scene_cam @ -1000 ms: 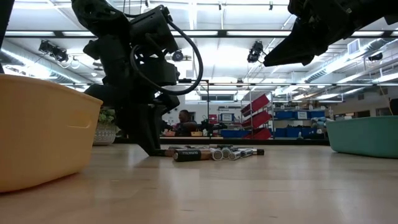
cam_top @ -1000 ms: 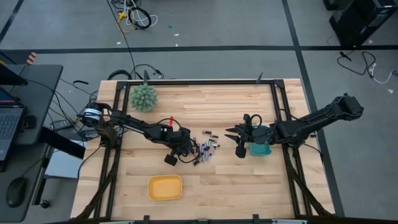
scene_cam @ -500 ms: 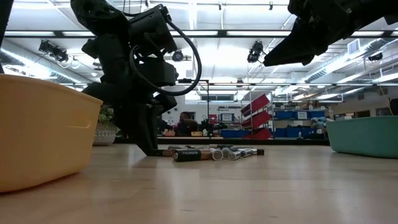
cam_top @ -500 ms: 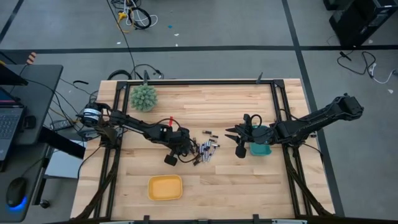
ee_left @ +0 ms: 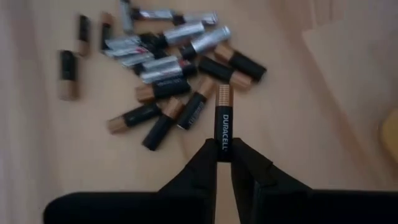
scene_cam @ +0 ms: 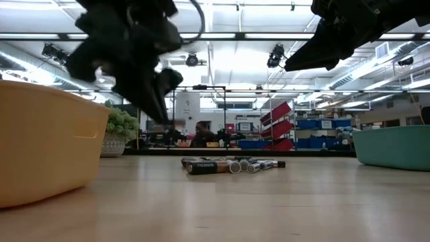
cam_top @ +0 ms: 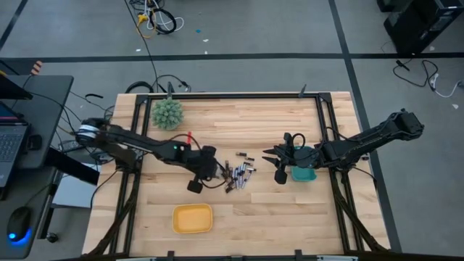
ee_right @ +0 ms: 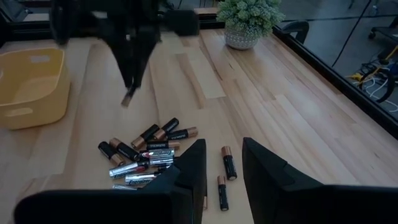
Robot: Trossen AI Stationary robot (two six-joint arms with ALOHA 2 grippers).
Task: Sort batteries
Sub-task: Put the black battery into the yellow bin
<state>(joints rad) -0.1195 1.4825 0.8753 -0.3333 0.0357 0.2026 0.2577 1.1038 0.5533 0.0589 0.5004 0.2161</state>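
The left gripper [ee_left: 223,163] pinched one black-and-copper battery [ee_left: 224,121] and held it up above the wooden table [cam_top: 275,206], by the pile of small dark and silver batteries [cam_top: 238,174]. The right gripper [cam_top: 278,165] waited beside the teal bin [cam_top: 304,175], fingers apart, holding nothing.

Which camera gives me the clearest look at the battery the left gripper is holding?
The left wrist view: the battery fills mid-frame, label readable, pinched in the left gripper. The right wrist view shows it small, hanging above the table. High and low views show only the arm, not the cell.
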